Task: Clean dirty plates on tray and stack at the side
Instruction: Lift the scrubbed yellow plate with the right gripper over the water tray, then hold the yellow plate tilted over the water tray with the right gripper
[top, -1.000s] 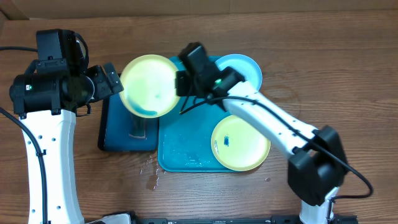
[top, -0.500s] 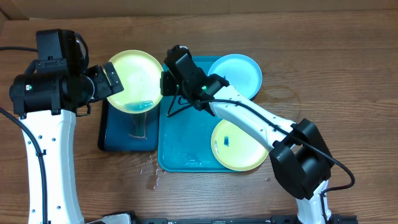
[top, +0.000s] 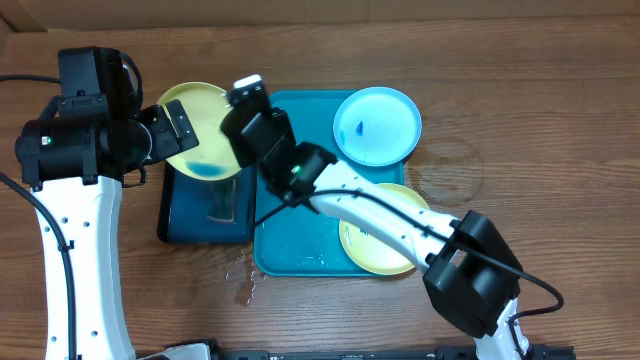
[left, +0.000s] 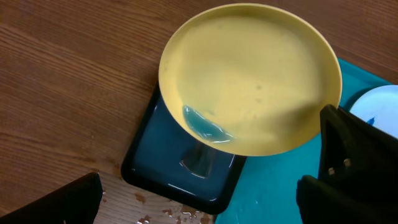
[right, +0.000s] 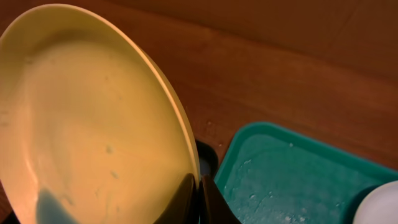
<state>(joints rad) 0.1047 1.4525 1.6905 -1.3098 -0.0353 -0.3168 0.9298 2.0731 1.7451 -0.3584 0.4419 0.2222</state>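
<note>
My right gripper (top: 236, 148) is shut on the rim of a yellow-green plate (top: 197, 125) and holds it tilted above the small dark blue tray (top: 200, 222). Blue liquid (left: 208, 127) has pooled at the plate's low edge over that tray. In the right wrist view the two fingers (right: 189, 202) pinch the plate (right: 81, 112) edge. My left gripper (top: 177, 128) stands open beside the plate's left side, touching nothing. On the turquoise tray (top: 300, 235) lie a light blue plate (top: 376, 125) with a blue smear and another yellow-green plate (top: 390, 250), half hidden under the right arm.
Water drops (top: 240, 272) spot the wooden table in front of the two trays. The dark blue tray (left: 180, 171) sits against the turquoise tray's (left: 267, 193) left side. The right arm (top: 400, 215) stretches across the turquoise tray.
The right gripper has carried the yellow-green plate a little further left over the dark blue tray, the right arm uncovering the light blue plate. The left arm has stayed where it was.
</note>
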